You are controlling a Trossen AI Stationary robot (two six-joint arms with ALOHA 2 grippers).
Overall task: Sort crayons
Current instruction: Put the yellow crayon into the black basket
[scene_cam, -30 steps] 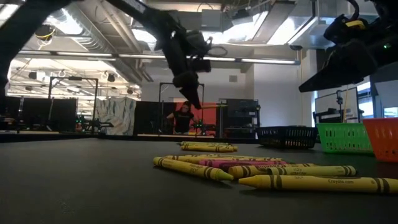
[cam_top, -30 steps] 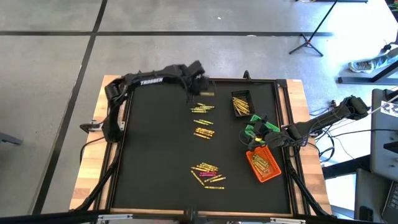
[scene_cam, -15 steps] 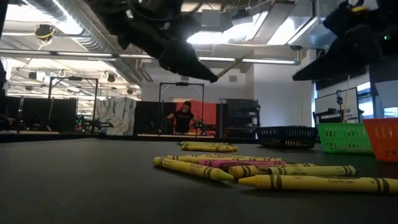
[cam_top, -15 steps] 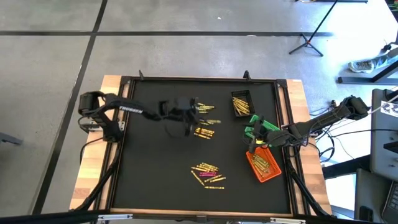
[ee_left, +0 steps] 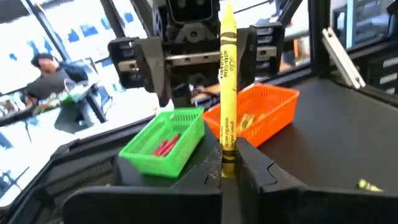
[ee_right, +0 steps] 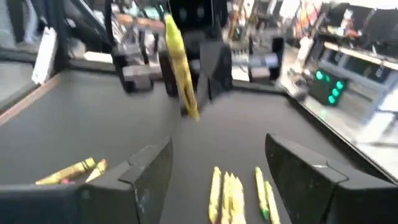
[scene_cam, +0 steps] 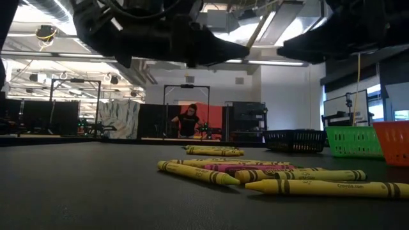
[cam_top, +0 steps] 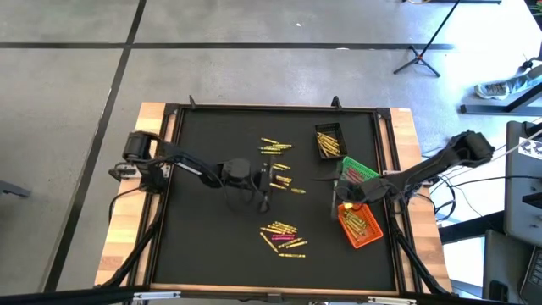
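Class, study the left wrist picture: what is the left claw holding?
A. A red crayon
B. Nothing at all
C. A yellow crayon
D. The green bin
C. The left claw is shut on a yellow crayon, which stands upright between its fingers, with the green bin and the orange bin beyond it.

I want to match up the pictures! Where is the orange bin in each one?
High view: orange bin at the lower right, by the right arm.
Low view: cut off at the right edge.
Left wrist view: right of centre, behind the yellow crayon.
Right wrist view: not in it.
Shared landmark: the green bin right beside it, also seen in the low view and the left wrist view.
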